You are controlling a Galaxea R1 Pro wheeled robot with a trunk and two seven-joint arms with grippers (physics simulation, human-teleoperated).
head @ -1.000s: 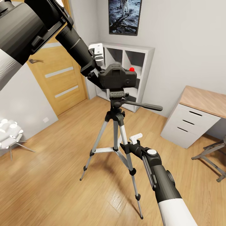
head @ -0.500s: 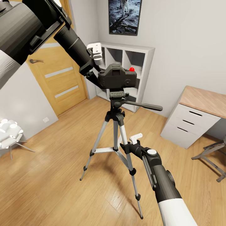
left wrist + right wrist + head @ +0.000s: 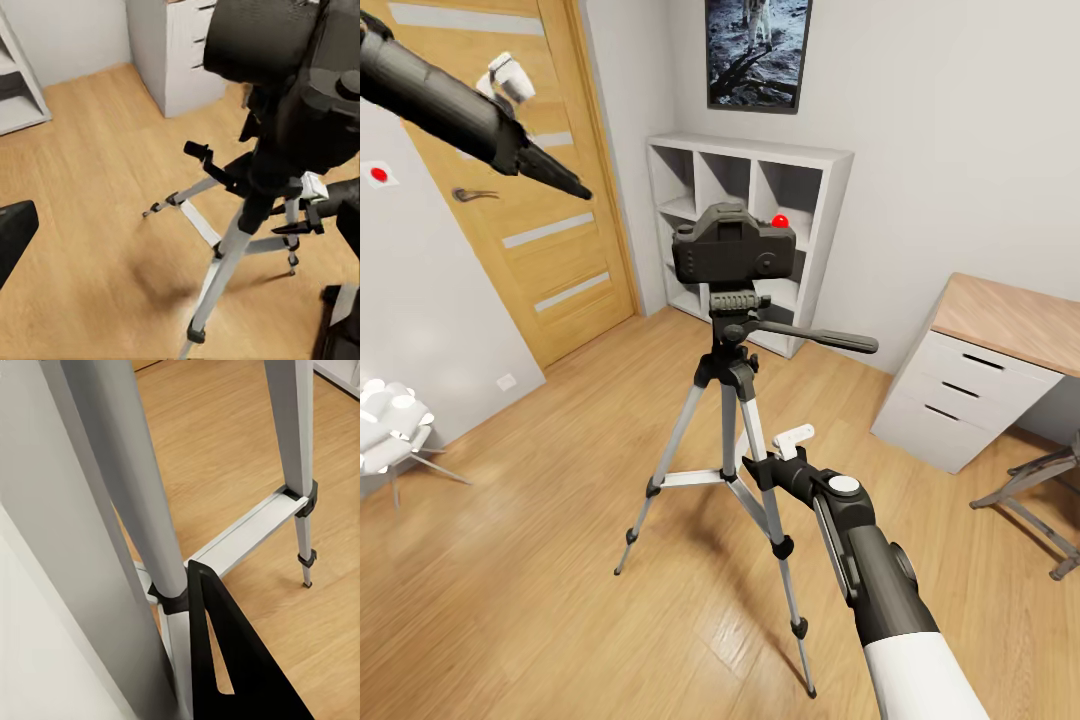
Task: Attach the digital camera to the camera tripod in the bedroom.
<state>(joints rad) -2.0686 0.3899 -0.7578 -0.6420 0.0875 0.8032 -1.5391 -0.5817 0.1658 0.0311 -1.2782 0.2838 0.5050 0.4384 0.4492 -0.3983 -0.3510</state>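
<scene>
**Left gripper clear of the camera, one camera on one tripod**

The left gripper [image 3: 510,78] hangs high in front of the wood door [image 3: 550,200], well apart from the camera [image 3: 732,245]; it holds nothing, but whether its fingers are spread or closed I cannot tell. The right gripper [image 3: 785,445] is low down beside the tripod [image 3: 732,400], just next to one of the silver legs about halfway up. In the right wrist view a leg [image 3: 135,495] passes close by a dark finger [image 3: 225,652]; whether the fingers clamp the leg cannot be told.

One black camera with one red dot [image 3: 781,220] on its top sits upright on the tripod's head. One long black handle [image 3: 815,338] sticks out sideways below it, toward the robot's right. The tripod stands on three legs spread on the wood plank floor [image 3: 540,560], joined by flat silver braces.

Behind it stand one white shelf unit [image 3: 820,200] with open compartments and one framed picture [image 3: 757,52] on the wall. To the right is one white desk [image 3: 980,380] with three drawers and a wood top. One white chair [image 3: 390,425] is at the left edge
</scene>
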